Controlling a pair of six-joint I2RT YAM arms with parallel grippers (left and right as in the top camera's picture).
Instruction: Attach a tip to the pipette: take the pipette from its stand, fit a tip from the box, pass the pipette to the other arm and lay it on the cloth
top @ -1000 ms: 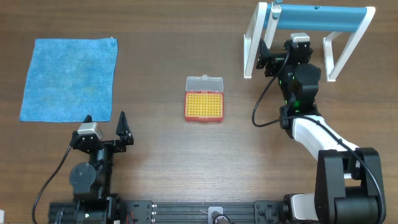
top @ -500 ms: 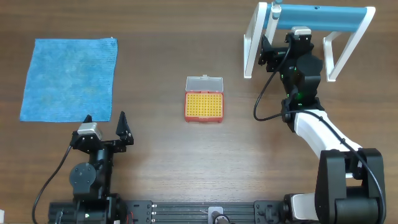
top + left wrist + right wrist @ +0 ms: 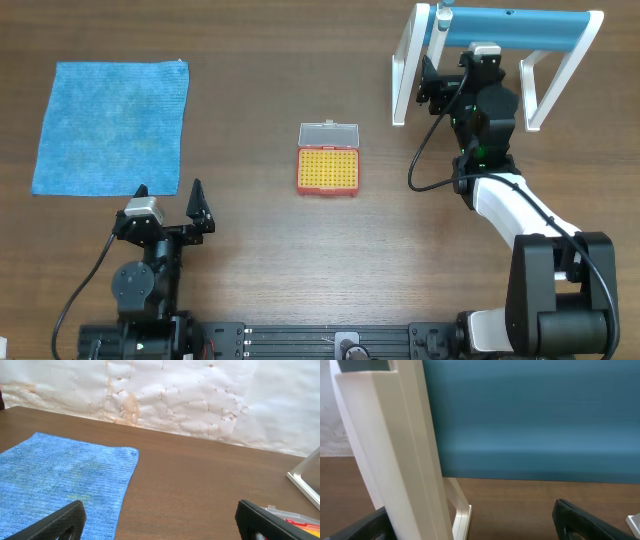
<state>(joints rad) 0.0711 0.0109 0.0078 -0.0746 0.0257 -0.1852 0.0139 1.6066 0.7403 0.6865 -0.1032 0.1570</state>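
At the far right of the brown wood-grain table [image 3: 250,70] is the stand [image 3: 500,24], a white flat-sided frame with a broad blue bar across its top. On the bar's near side, the right gripper [image 3: 480,525] sits close against the frame's left white upright. Its fingers are spread wide and hold nothing. Right wrist view: the pipette is square-edged, smooth and off-white. It stands between the fingers, nearer one of them; contact cannot be judged. A small pale part [image 3: 441,12] sticks out at the bar's left end.

Table centre: tip box [image 3: 328,168], small and rectangular, with an orange body and a tight grid of yellow tips. Its clear lid is folded back on the far side. It is well apart from both arms.

Far left: cloth [image 3: 112,128], blue with a ribbed weave, roughly square, lying flat.

By its own base, just short of the cloth's near edge, is the left gripper [image 3: 168,190]. Its black fingers are wide apart and empty.
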